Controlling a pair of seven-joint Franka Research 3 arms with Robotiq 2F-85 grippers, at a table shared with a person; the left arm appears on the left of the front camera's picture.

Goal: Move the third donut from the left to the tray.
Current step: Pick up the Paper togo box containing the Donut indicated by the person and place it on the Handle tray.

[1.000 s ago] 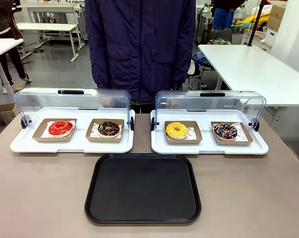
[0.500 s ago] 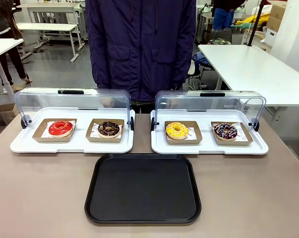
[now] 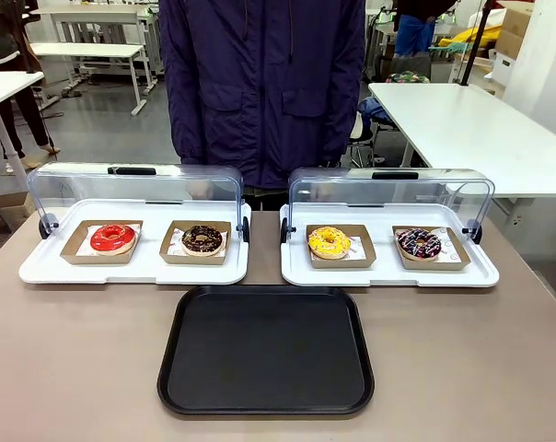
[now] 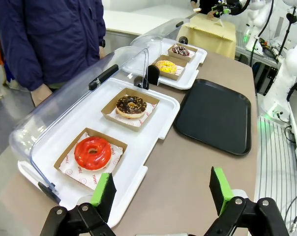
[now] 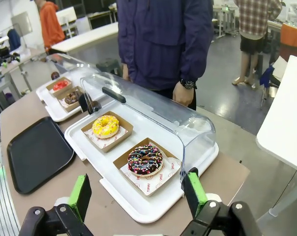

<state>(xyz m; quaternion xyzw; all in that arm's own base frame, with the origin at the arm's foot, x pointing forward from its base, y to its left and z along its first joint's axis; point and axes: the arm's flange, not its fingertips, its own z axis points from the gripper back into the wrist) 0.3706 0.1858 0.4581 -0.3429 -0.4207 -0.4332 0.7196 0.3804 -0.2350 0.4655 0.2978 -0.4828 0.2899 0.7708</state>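
The left gripper [image 4: 162, 191] has black linked fingers with round silver pins at the joints. Bright green pads [image 4: 103, 189] sit at the tips. The right gripper [image 5: 137, 192] is built alike, with black links, silver pins and green pads.

At the right of the left wrist view is the right arm [image 4: 288, 69], glossy white with rounded segments. A thin black cable [image 4: 288, 27] runs beside it.

The person [image 3: 260, 83] at the far side wears a dark navy jacket [image 3: 223, 101] with a centre zip, chest pockets and long sleeves. A dark wristwatch [image 5: 189, 84] shows below one cuff.
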